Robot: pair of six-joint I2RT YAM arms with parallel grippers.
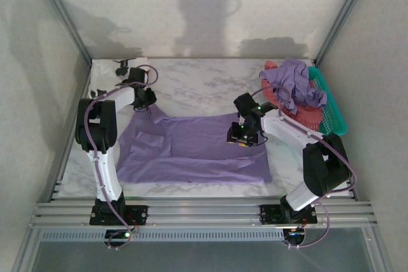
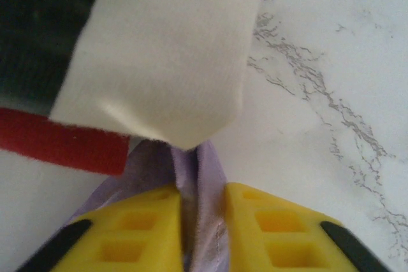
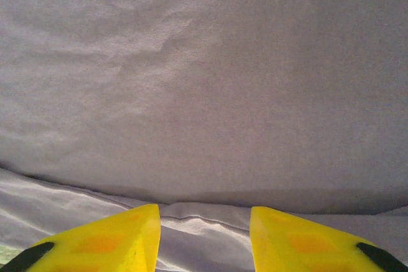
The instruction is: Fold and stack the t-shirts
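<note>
A lavender t-shirt [image 1: 191, 148] lies spread flat on the marble table [image 1: 204, 84]. My left gripper [image 1: 145, 99] is at the shirt's far left corner. In the left wrist view its yellow fingers [image 2: 127, 234] are shut on a bunched fold of the lavender cloth [image 2: 207, 176]. My right gripper [image 1: 245, 133] is over the shirt's far right part. In the right wrist view it [image 3: 204, 234] stands open, with a hem of the lavender shirt [image 3: 204, 93] lying between the fingertips. Another lavender t-shirt [image 1: 293, 84] and a coral-red one [image 1: 307, 118] are heaped in the basket.
The teal mesh basket [image 1: 333, 109] stands at the back right by the side wall. A white, black and red strip [image 2: 159, 49] hangs just ahead of the left fingers. Bare marble lies beyond the shirt and along its front edge. Walls close in left, right and back.
</note>
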